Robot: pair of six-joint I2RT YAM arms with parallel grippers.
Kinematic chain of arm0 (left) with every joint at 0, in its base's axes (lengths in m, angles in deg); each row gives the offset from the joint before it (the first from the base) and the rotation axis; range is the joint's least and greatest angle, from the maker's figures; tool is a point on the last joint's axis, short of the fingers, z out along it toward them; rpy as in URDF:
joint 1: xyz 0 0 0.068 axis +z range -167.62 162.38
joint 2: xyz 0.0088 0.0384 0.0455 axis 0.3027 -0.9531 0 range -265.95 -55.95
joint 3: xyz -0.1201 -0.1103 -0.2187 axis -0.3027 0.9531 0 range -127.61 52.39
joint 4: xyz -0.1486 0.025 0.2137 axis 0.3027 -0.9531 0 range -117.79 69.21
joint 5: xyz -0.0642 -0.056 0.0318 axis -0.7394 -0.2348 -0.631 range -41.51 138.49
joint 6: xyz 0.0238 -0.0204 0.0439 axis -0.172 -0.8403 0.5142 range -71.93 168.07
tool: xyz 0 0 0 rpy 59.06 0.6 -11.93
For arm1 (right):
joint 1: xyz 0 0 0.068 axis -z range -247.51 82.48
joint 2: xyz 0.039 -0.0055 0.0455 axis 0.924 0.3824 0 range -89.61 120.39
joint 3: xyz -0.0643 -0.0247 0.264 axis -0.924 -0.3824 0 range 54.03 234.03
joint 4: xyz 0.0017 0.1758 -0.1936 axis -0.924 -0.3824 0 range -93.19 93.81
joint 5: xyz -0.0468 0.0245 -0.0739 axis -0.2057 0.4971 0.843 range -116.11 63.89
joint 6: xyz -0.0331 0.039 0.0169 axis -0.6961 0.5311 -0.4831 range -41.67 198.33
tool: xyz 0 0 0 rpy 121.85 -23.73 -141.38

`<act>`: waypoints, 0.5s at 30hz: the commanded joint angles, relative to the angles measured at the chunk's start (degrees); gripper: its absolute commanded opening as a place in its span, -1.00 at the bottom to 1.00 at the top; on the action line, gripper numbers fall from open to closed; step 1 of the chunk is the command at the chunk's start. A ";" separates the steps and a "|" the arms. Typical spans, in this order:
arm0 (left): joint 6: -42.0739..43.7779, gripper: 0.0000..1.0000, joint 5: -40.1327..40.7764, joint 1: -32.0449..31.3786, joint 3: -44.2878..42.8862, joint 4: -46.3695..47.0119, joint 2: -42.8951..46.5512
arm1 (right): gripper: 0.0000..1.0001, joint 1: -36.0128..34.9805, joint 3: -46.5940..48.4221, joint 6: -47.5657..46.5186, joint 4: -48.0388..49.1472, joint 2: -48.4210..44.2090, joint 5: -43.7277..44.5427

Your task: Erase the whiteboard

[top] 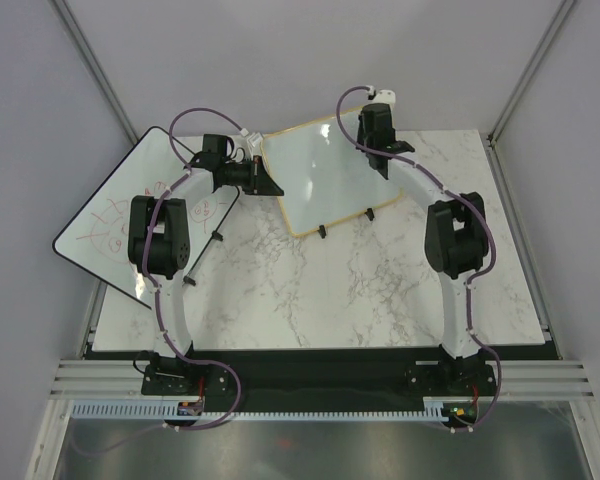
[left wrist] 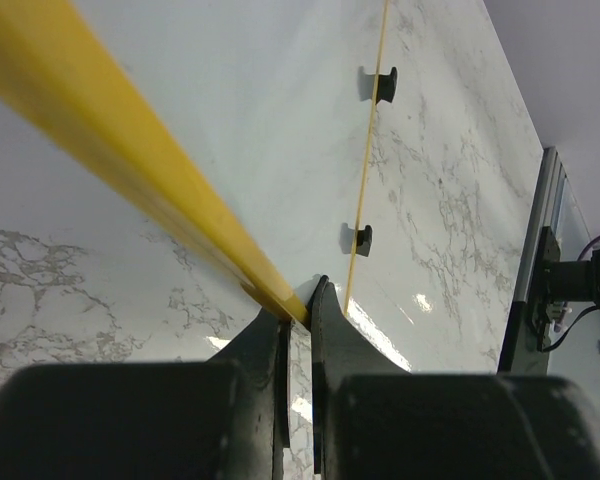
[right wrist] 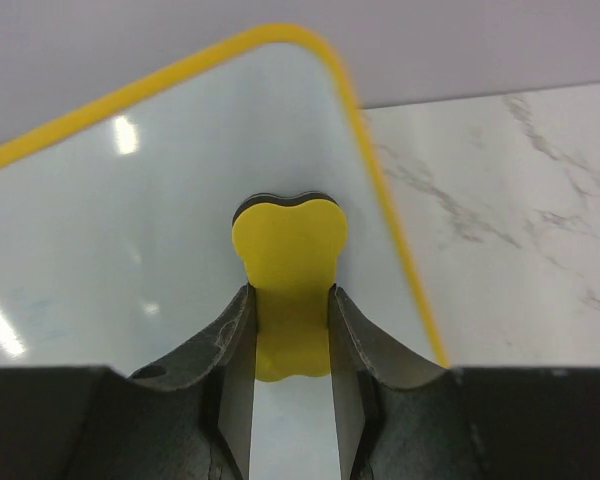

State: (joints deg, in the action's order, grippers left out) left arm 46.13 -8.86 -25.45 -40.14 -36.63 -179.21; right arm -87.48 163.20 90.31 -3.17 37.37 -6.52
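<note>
The whiteboard (top: 325, 180), tan-framed with two small black feet, lies tilted at the back middle of the marble table. My left gripper (top: 263, 181) is shut on its left frame edge; in the left wrist view the fingers (left wrist: 330, 320) pinch the yellow frame (left wrist: 130, 140) with the white surface (left wrist: 280, 120) beyond. My right gripper (top: 376, 128) is shut on a yellow eraser (right wrist: 289, 245), pressed flat on the board surface (right wrist: 130, 230) near its far right rounded corner. I see no marks on the visible board surface.
A larger black-edged whiteboard (top: 120, 215) with red scribbles lies at the table's left, partly over the edge, under the left arm. The marble table (top: 360, 290) ends at a black strip in front. Grey walls and metal posts enclose the back and sides.
</note>
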 commanded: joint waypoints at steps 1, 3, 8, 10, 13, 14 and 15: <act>12.57 -0.96 1.62 -1.83 -0.19 1.25 2.94 | -1.00 3.09 -4.22 1.37 -7.17 2.84 2.47; 12.66 -0.96 1.71 -1.83 -0.28 1.33 2.85 | -1.00 2.65 -3.26 1.11 -7.25 2.92 1.77; 12.48 -0.96 1.71 -1.75 -0.37 1.33 2.85 | -1.00 -3.31 2.09 -2.14 -7.25 4.42 1.06; 12.57 -0.96 1.71 -1.83 -0.37 1.33 2.85 | -1.00 -7.25 5.96 -4.68 -7.34 5.65 0.01; 12.39 -0.96 1.79 -1.83 -0.37 1.33 2.85 | -1.00 -11.04 10.36 -5.92 -7.34 7.32 -2.71; 12.39 -0.96 1.71 -1.83 -0.37 1.33 2.77 | -1.00 -11.67 11.15 -5.92 -7.34 7.75 -3.68; 12.31 -0.96 1.71 -1.83 -0.46 1.25 2.76 | -1.00 -12.02 12.20 -5.75 -7.34 8.28 -3.95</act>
State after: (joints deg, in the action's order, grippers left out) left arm 46.04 -8.90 -25.61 -40.14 -38.29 -178.58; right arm -94.78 173.08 85.05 -8.53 41.11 -1.53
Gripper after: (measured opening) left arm 0.083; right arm 0.374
